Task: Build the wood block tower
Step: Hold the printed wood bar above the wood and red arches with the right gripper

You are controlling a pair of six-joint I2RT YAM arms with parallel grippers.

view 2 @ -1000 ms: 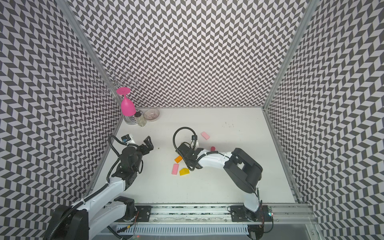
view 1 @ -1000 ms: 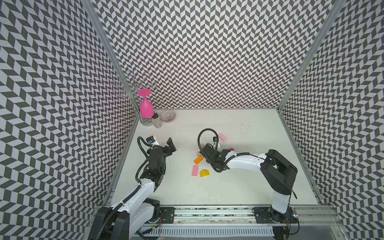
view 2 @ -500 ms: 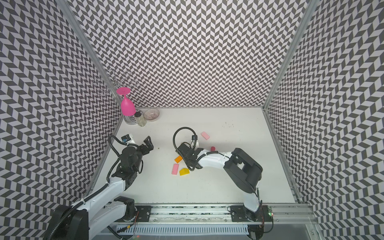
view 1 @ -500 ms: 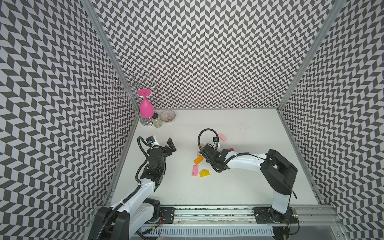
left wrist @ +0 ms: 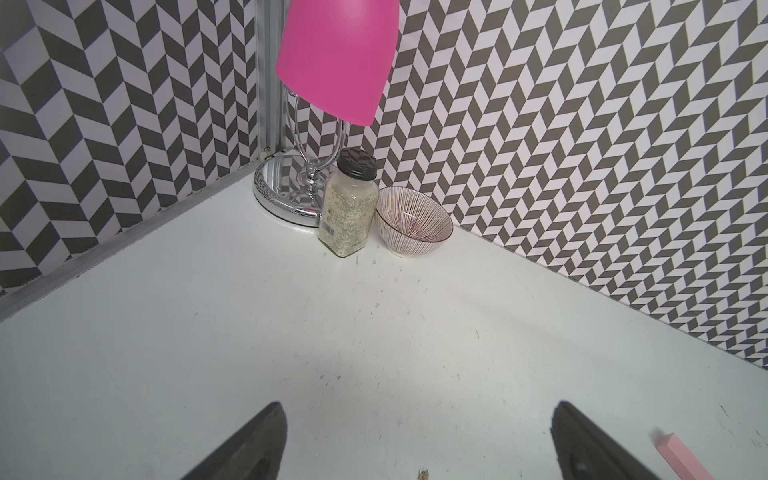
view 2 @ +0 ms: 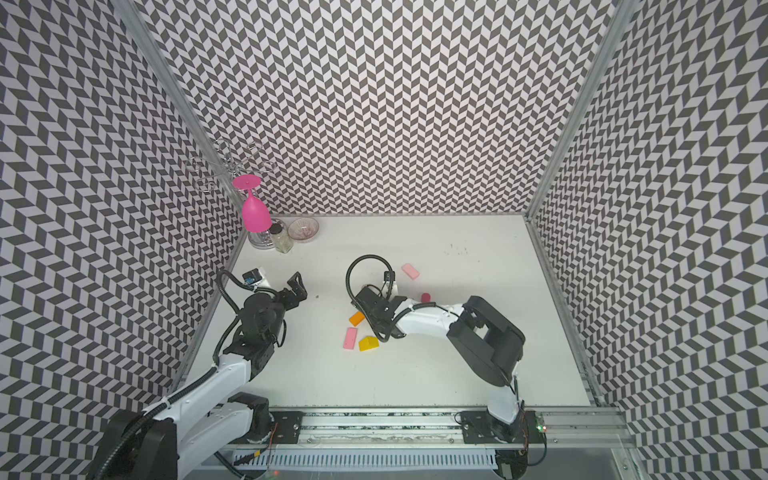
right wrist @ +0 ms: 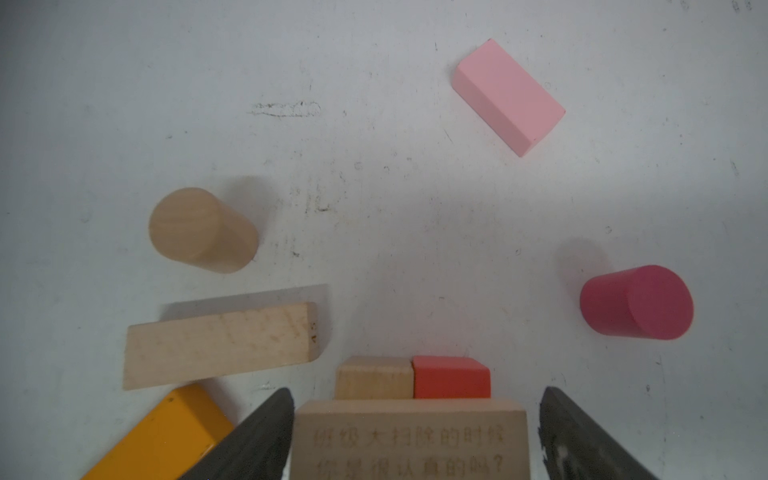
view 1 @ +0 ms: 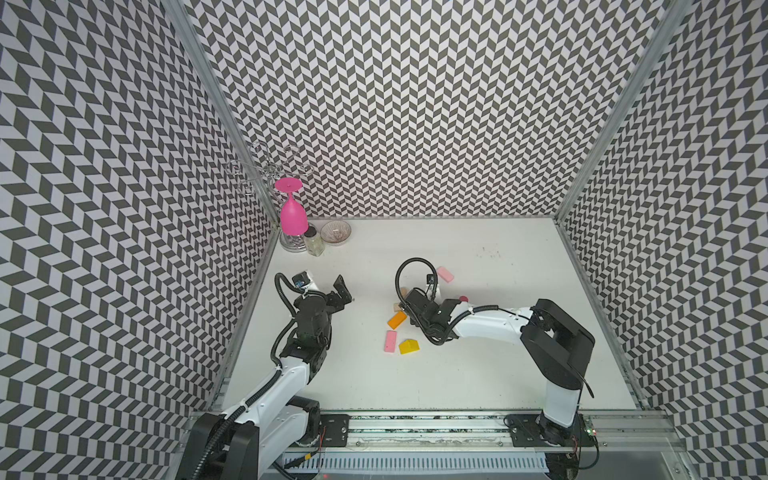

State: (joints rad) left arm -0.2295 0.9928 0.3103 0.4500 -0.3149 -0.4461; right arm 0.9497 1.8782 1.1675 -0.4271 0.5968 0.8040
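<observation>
The right pincer (right wrist: 415,395) has just let its jaws spread. They now stand either side of the lettered bar (right wrist: 409,440), with a sliver of gap showing on one side, so I'd say it has let go and holds nothing. The bar lies flat across a tan cube (right wrist: 374,380) and a red cube (right wrist: 451,380), which sit touching side by side on the counter (right wrist: 374,166). That makes the tower (right wrist: 409,409) two layers high, under the right wrist near the middle of the counter, and the bar looks level to me.

Most of the build is still to come. A tan cylinder (right wrist: 203,230), a plain bar (right wrist: 220,345) and an orange block (right wrist: 162,436) lie loose just beside the pincer. A pink block (right wrist: 509,97) and a crimson cylinder (right wrist: 636,303) lie farther off. In a top view, a pink slab (view 1: 390,341) and the yellow house (view 1: 409,346) wait near each other toward the front.

The left pincer (left wrist: 419,432) is spread wide and empty over bare counter, facing the goblet (left wrist: 336,58) in the corner.

The next move likely calls for the right arm to rise clear without nudging the bar.
</observation>
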